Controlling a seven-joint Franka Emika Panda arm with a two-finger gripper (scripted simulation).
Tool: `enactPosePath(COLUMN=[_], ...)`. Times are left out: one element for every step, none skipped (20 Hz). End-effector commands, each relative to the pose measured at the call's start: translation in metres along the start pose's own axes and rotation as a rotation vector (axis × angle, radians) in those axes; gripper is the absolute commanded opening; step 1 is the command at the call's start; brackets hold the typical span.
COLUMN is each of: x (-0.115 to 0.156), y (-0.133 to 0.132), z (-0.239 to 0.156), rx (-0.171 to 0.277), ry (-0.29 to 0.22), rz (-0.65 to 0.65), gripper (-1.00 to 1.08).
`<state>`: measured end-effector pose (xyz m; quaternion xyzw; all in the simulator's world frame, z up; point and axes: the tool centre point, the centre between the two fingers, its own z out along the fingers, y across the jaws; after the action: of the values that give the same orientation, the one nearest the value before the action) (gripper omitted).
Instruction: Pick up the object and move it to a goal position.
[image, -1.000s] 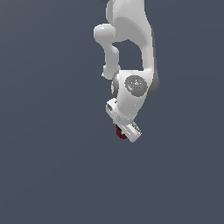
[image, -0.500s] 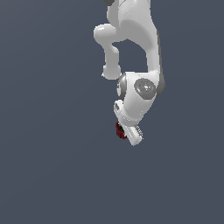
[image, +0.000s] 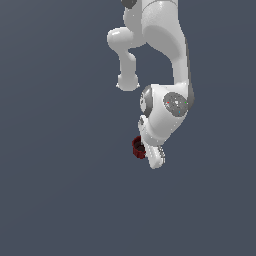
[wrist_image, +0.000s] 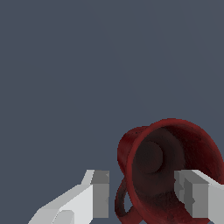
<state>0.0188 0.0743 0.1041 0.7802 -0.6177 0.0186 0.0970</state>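
Observation:
The small dark red mug (image: 138, 147) sits on the grey surface, half hidden behind the white hand in the exterior view. In the wrist view the mug (wrist_image: 170, 170) fills the lower part of the picture, with its dark inside facing the camera and its loop handle (wrist_image: 122, 205) toward one finger. My gripper (wrist_image: 146, 192) is open around the mug's handle-side wall. One fingertip (wrist_image: 101, 192) stands outside the mug, a small gap away from it. The other fingertip (wrist_image: 192, 192) lies over the mug's opening. In the exterior view the gripper (image: 150, 156) is right beside the mug.
The white arm (image: 165, 60) comes down from the top of the exterior view. A plain grey surface (image: 60, 190) lies all round. No other object shows.
The wrist and hand have turned and shifted a little toward the exterior view's right above the mug. The mug has stayed in place.

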Motion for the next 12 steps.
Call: enactPosePath(x=[-0.0032,-0.0043,-0.0053,-0.0062,-0.0069,-0.0076,-0.0082,-0.0087,-0.0091,-0.0093,-0.0095,-0.0095], y=[-0.0014,-0.0018,-0.0022,-0.0025,-0.0028,-0.0031,-0.0033,-0.0035,-0.0036,-0.0037,-0.0038,-0.0038], z=[0.0002,0.0003,0.0003,0.0004,0.0004,0.0005,0.0005,0.0005,0.0005,0.0005,0.0005,0.0005], rx=[-0.001,-0.001,-0.002,-0.002,-0.002,-0.002,-0.002,-0.002,-0.003,-0.003,-0.003,-0.003], ry=[0.005,0.006,0.008,0.009,0.010,0.011,0.012,0.012,0.013,0.013,0.013,0.014], rz=[0.038,0.050,0.061,0.070,0.079,0.086,0.092,0.097,0.101,0.104,0.106,0.106], gripper=[0.28,0.28,0.28,0.28,0.28,0.28,0.28,0.28,0.28,0.28,0.28,0.28])
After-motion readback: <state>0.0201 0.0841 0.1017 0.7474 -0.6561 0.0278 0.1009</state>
